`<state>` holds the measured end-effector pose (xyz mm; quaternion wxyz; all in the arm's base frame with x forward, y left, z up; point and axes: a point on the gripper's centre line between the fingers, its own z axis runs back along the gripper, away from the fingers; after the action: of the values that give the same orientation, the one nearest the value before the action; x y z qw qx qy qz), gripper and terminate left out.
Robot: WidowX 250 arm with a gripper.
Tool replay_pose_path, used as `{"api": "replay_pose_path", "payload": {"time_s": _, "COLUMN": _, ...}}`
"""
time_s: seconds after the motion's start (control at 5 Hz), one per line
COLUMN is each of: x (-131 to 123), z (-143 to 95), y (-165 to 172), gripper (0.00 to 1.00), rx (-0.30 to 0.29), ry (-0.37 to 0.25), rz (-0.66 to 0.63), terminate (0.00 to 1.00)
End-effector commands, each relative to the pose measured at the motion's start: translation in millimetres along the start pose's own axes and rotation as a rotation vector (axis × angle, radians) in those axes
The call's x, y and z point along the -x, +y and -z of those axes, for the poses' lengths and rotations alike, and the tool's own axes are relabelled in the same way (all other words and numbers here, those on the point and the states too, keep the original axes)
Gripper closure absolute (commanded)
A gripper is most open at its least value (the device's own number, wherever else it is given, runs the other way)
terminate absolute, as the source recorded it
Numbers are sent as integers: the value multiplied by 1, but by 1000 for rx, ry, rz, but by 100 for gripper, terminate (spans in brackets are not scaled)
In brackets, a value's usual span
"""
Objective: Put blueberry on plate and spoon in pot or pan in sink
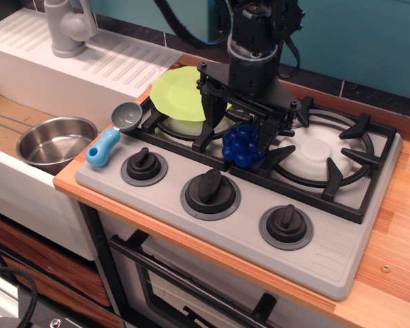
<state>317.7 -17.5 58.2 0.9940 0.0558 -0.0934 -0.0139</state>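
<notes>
Hovering: the gripper hangs low over the stove, its two dark fingers spread wide with one on each side of the blueberry; whether either finger touches the berries cannot be told.
Blueberry: sits on the black grate between the two burners, just right of the plate.
Plate: lime green, tilted on the far-left burner, empty.
Spoon: lies at the left edge of the stove top, grey bowl toward the far side, blue handle pointing near.
Pot: shiny steel, stands in the sink left of the stove, handle pointing left.
Faucet: grey, at the far left on the ribbed drainboard.
Knobs: three in a row along the near side.
</notes>
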Motion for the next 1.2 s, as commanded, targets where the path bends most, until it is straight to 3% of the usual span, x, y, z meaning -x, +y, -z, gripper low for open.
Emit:
{"api": "replay_pose_path", "payload": {"time_s": 0.0, "x": -7, "z": -1, "y": 1, "gripper": 0, "rx": 8, "ry": -25, "rz": -8, "terminate": 0}}
{"api": "replay_pose_path", "payload": {"time_s": 0.4, "x": -12, "z": 5, "y": 1, "gripper": 0, "rx": 26, "ry": -6, "rz": -20, "terminate": 0}}
{"api": "replay_pose_path", "payload": {"time_s": 0.6, "x": -13, "z": 4, "y": 1, "gripper": 100, "rx": 35, "ry": 10, "rz": -23, "terminate": 0}}
{"api": "replay_pose_path", "payload": {"time_s": 1.0, "x": -14, "z": -1, "y": -3, "gripper": 100, "rx": 36, "ry": 26, "rz": -29, "terminate": 0}}
